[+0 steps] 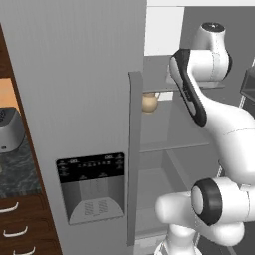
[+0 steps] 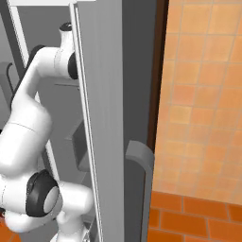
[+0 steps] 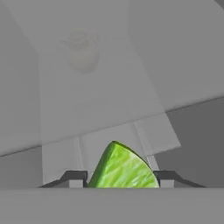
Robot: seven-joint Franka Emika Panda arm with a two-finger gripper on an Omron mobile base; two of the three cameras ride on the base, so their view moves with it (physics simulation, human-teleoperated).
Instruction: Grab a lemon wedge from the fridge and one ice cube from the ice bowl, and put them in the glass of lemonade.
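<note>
In the hand view the yellow-green lemon wedge sits between my two dark fingertips, and both touch its sides. My gripper is shut on it, above a pale fridge shelf. The light-grey fridge stands with its right door open, and my white arm reaches into the upper part of the compartment. Its shut left door carries the black dispenser recess and a long grey handle.
A tan bulb-shaped item rests on a fridge shelf left of my arm, and shows faintly in the hand view as well. The open fridge door stands close on my right, with orange tiles beyond. A grey appliance sits on the dark counter left of the fridge.
</note>
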